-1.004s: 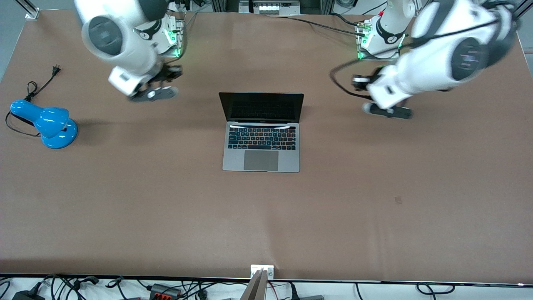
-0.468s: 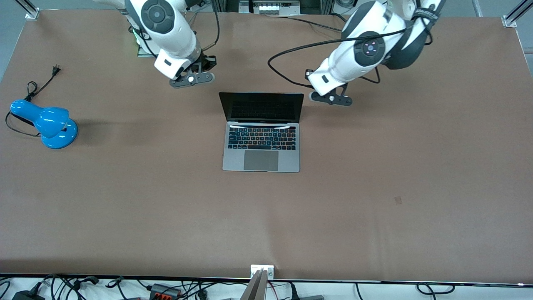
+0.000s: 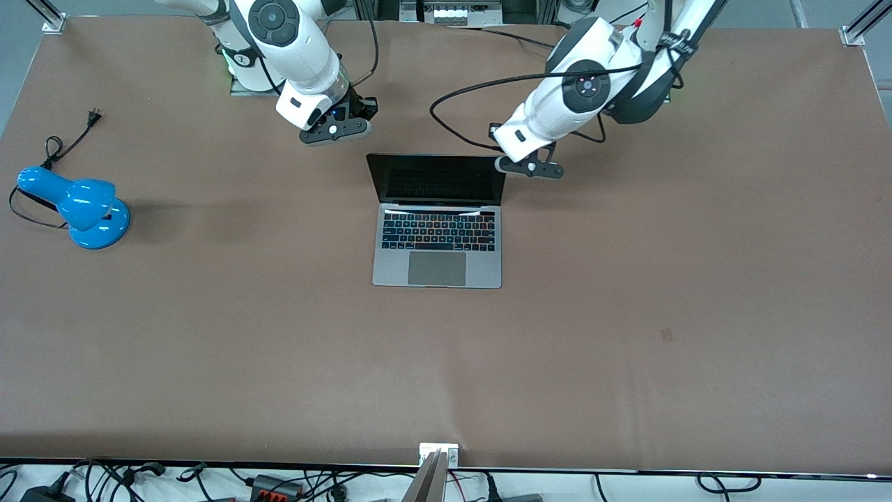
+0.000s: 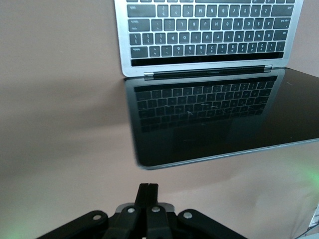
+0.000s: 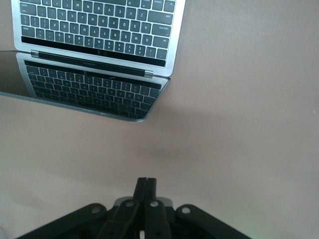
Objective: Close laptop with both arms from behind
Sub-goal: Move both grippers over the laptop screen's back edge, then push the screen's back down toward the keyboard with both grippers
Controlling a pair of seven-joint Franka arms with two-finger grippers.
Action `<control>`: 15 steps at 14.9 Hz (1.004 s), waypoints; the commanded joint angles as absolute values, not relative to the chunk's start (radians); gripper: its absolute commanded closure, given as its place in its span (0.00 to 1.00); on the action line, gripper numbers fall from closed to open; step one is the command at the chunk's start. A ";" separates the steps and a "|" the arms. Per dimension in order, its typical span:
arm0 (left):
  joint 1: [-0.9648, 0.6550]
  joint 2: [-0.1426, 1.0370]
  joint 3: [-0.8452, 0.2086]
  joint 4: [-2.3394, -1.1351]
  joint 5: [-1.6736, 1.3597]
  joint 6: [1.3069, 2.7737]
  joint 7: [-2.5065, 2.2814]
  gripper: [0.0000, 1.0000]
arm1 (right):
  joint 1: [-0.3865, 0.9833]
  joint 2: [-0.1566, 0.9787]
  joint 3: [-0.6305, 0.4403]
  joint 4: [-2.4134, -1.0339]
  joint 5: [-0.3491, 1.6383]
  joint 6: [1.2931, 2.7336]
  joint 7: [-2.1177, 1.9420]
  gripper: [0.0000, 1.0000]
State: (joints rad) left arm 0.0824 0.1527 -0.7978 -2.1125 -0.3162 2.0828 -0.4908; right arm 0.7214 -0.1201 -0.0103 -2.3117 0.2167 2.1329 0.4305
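The silver-grey laptop point(image 3: 437, 230) stands open in the middle of the table, its dark screen facing the front camera. My left gripper point(image 3: 529, 168) is shut and empty, right beside the screen's upper corner on the left arm's side. In the left wrist view, the shut gripper point(image 4: 147, 188) is just short of the screen's top edge point(image 4: 219, 149). My right gripper point(image 3: 334, 131) is shut and empty over the table, a short way off the screen's other upper corner. In the right wrist view, that gripper point(image 5: 146, 182) is apart from the laptop point(image 5: 94, 50).
A blue desk lamp point(image 3: 77, 203) with a black cord point(image 3: 63, 146) lies toward the right arm's end of the table. A black cable point(image 3: 460, 104) loops from the left arm over the table near the laptop's lid. Cables run along the table's near edge.
Both arms have swung in from the table's ends toward the laptop's screen corners. The left gripper has come close beside the screen. The laptop has not moved.
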 commanded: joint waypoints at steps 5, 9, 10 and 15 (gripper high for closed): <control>0.029 0.219 -0.802 -2.103 -0.243 2.160 -0.551 0.99 | 0.767 -0.084 -0.020 -2.352 0.236 2.307 0.437 1.00; 0.031 0.265 -0.801 -2.080 -0.197 2.174 -0.578 1.00 | 0.787 -0.038 -0.020 -2.353 0.236 2.404 0.437 1.00; 0.031 0.268 -0.796 -2.080 -0.193 2.181 -0.578 1.00 | 0.793 -0.029 -0.020 -2.352 0.236 2.414 0.436 1.00; 0.032 0.324 -0.785 -2.031 -0.190 2.198 -0.581 1.00 | 0.778 -0.011 -0.021 -2.352 0.236 2.516 0.431 1.00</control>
State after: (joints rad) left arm 0.0305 0.2826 -0.7862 -2.0795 -0.2163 2.2000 -0.5623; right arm 0.7759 -0.0157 -0.0140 -2.3431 0.2173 2.4668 0.4314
